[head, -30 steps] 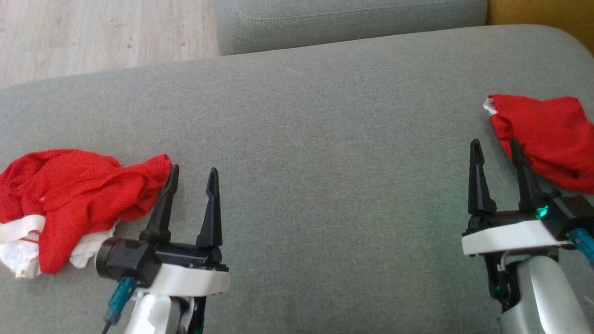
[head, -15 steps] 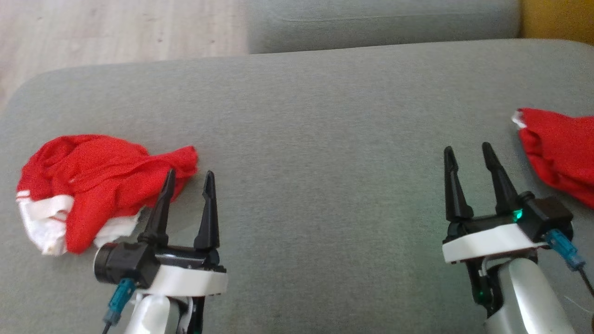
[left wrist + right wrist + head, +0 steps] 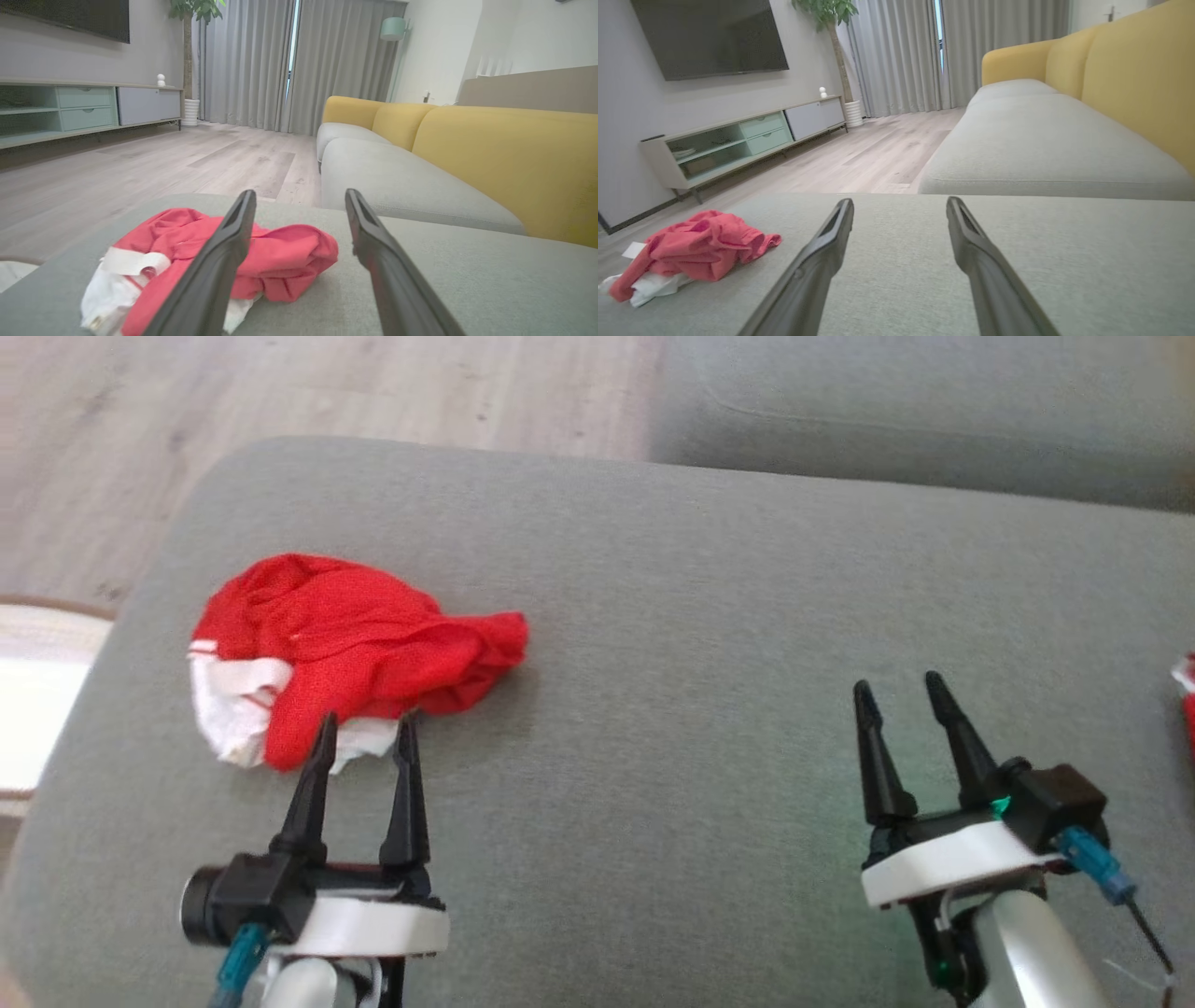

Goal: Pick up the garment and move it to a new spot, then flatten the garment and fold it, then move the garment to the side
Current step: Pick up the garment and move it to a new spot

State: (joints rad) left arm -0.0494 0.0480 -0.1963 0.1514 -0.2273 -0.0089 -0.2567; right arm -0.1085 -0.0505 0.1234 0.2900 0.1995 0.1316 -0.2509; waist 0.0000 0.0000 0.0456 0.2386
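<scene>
A crumpled red garment (image 3: 345, 649) lies on the left part of a broad grey cushion (image 3: 700, 616), toward its far-left corner. The cloth is a fine, mesh-like knit, bunched into a soft rounded heap with deep folds. It narrows to a blunt point on its right side. A white band with a thin red stripe, and more white fabric, spill out along its near-left edge.

The cushion has a tight, faintly flecked weave, rounded corners and a smooth flat top. Beyond it to the far left is a pale wood-plank floor (image 3: 280, 383). To the far right is a grey sofa seat (image 3: 934, 420), which in the left wrist view has a mustard-yellow backrest (image 3: 504, 154). A sliver of a second red cloth (image 3: 1186, 700) shows at the cushion's right edge.

The left gripper (image 3: 366, 721) sits low over the near-left of the cushion. It has a white wrist housing and two long, tapering black fingers pointing away from the robot, with the jaws spread apart. The fingertips reach the garment's near edge at the white fabric, though it is not clear if they touch it.

The right gripper (image 3: 897, 684) is at the near right, well apart from the garment. Its fingers lean slightly left over bare cushion, with the jaws likewise spread. A small green light glows at its base.
</scene>
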